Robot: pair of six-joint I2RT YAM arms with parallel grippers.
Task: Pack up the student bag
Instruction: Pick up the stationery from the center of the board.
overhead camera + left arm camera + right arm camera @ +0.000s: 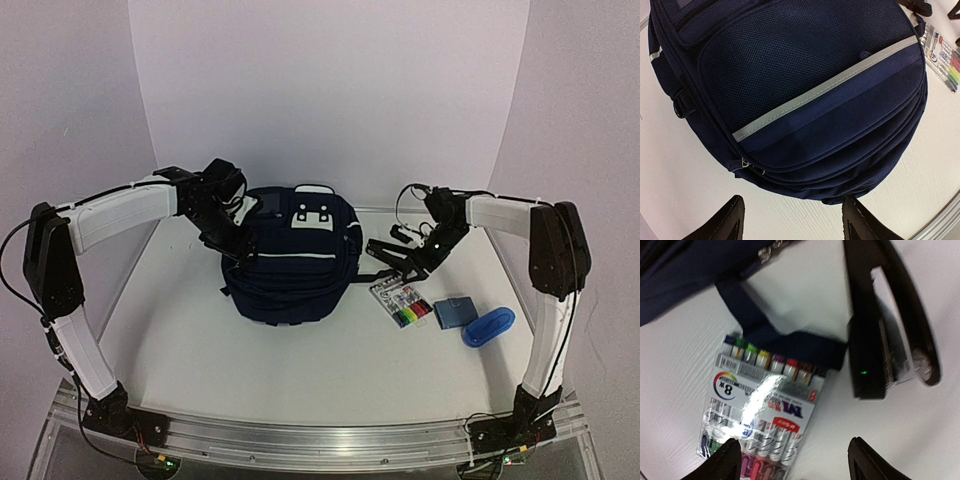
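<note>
The student bag [290,262] lies in the middle of the table, navy with thin pale stripes and a white buckle patch near its far end. My left gripper [234,250] hovers at its left side; in the left wrist view the left gripper [797,225] is open and empty over bare table just short of the bag [810,90]. My right gripper [408,262] is off the bag's right side. In the right wrist view the right gripper [792,460] is open and empty above a marker pack [760,405]. A bag strap [790,342] lies across the pack's top.
A black stapler [875,340] lies on the table just beyond my right fingertips, seen as a dark shape [385,248] beside the bag. The marker pack [405,303], a small blue pouch [455,312] and a bright blue oblong object [489,326] lie at the right.
</note>
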